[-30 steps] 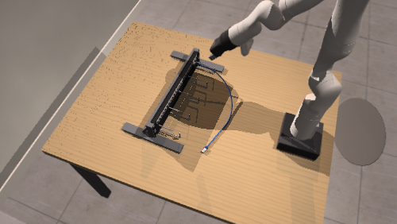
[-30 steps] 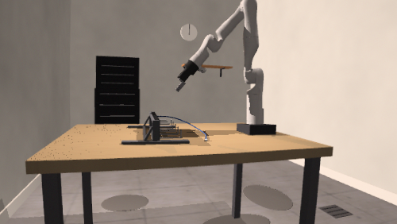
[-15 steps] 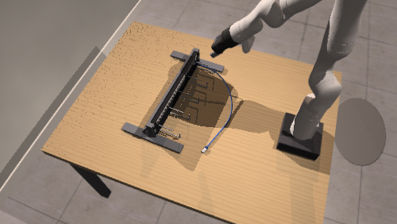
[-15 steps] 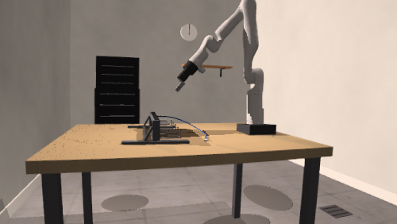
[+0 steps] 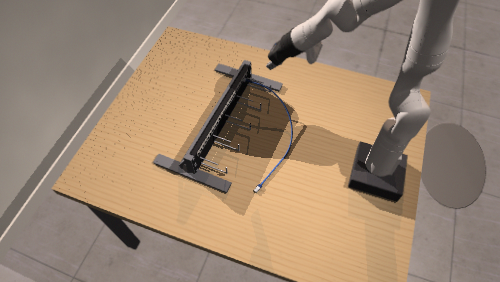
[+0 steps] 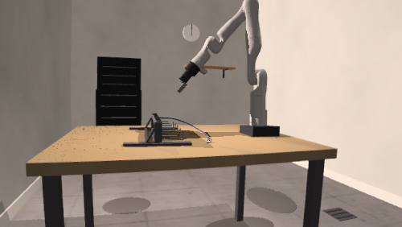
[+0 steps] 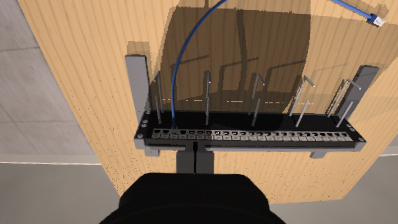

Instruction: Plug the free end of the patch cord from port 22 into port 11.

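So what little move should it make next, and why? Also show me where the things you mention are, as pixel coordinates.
Probably open the gripper (image 5: 270,65) (image 6: 179,91) (image 7: 195,152) while still above the table: it is shut and empty, and the loose white plug (image 5: 257,189) (image 6: 208,141) (image 7: 376,21) lies on the wood, needing open fingers.
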Robot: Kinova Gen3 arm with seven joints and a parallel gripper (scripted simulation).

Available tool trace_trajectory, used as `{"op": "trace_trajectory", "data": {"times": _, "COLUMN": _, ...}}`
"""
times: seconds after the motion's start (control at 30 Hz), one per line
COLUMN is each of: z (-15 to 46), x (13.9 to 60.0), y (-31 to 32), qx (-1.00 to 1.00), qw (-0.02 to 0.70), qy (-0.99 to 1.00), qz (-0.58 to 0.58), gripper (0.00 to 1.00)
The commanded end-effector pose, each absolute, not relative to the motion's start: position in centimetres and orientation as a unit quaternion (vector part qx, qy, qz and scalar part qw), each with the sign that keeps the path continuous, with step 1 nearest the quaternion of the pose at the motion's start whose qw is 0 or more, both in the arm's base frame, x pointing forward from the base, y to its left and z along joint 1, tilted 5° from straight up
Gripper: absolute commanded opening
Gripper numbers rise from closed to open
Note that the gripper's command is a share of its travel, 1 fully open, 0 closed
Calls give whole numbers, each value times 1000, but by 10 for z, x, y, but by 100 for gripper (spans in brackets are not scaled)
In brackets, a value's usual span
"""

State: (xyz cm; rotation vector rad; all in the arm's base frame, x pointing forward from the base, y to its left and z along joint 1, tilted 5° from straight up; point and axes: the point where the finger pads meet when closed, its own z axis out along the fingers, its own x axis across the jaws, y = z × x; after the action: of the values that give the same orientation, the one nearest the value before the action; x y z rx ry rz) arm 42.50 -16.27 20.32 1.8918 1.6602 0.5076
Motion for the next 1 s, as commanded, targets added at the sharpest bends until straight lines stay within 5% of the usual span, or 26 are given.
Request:
{"op": "trace_trajectory", "data": {"times": 0.0, "z": 204, "x": 424, "y": -167, "qx": 708, "qw": 284, "qy": 618, "qz": 189, "gripper": 0}}
{"op": "trace_trajectory", "data": {"times": 0.97, "z": 205, "x": 421, "y": -186, "qx": 708, "qw": 284, "qy": 618, "qz": 189, "gripper": 0}}
